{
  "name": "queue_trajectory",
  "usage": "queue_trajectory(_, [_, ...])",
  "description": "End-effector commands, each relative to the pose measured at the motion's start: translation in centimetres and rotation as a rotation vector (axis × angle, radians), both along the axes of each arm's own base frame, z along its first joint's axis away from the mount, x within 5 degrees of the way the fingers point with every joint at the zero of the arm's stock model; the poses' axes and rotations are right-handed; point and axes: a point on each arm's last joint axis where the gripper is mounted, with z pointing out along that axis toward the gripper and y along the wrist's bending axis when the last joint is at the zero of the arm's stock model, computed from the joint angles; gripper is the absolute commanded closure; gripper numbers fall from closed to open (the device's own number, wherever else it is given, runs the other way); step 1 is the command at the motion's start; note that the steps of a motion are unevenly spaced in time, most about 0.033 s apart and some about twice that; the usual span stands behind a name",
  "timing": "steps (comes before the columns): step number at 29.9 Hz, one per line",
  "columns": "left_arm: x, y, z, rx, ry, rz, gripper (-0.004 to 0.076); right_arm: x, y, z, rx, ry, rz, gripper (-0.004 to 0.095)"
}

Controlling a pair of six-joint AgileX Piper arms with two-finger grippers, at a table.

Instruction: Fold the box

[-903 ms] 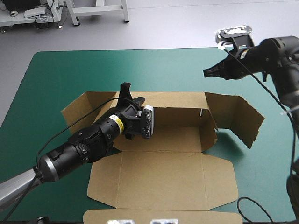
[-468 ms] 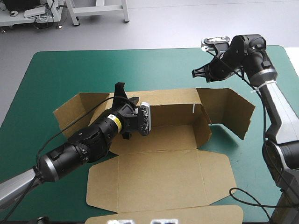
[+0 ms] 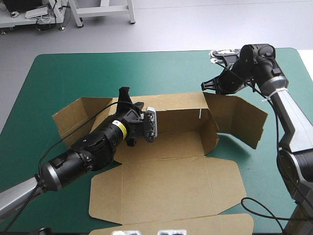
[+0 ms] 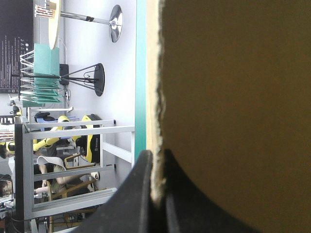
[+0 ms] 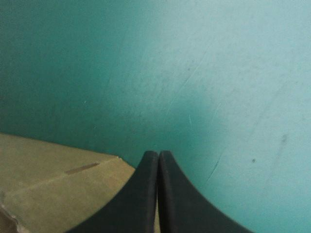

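Note:
The brown box (image 3: 166, 186) lies open on the teal-green cover, its lid panel flat toward the near edge and its back wall (image 3: 181, 110) raised. A side flap (image 3: 239, 117) stands angled at the right and another (image 3: 78, 115) at the left. My left gripper (image 3: 125, 94) is shut on the top edge of the back wall near its left end. The left wrist view shows the board (image 4: 233, 97) pinched between the fingers of that gripper (image 4: 156, 160). My right gripper (image 3: 205, 86) is shut and holds nothing, hovering at the wall's far right corner. That corner (image 5: 48, 189) shows beside the right gripper (image 5: 158, 155).
Teal-green cover (image 3: 73, 73) stretches from the box to the table's far edge and left corner. The box's tuck flap (image 3: 171, 224) reaches the near edge. A narrower strip of cover (image 3: 288, 186) lies right of the box, under my right arm.
My right gripper has come down and leftward to the box's far right corner. The box has shifted slightly left, and its left flap has swung outward. The left gripper keeps its hold.

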Motion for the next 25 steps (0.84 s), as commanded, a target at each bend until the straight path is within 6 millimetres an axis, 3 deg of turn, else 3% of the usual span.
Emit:
queue_trajectory(1, [-0.1,0.2,1.4,-0.023,-0.042,0.005,0.0733,-2.9,0.0,2.9,0.052,-0.057,0.060,0.0921])
queue_trajectory(8, [0.3,-0.2,0.7,-0.007,-0.025,0.006,0.0733,-5.6,0.2,3.6,0.116,-0.061,0.133,0.0921])
queue_trajectory(17, [0.4,-0.4,0.4,-0.005,-0.015,0.007,0.0733,-6.7,0.6,1.1,0.157,-0.002,0.189,0.0921])
queue_trajectory(25, [0.4,-0.4,0.4,-0.005,-0.015,0.007,0.0733,-9.4,0.4,-0.8,0.189,-0.176,0.239,0.0921])
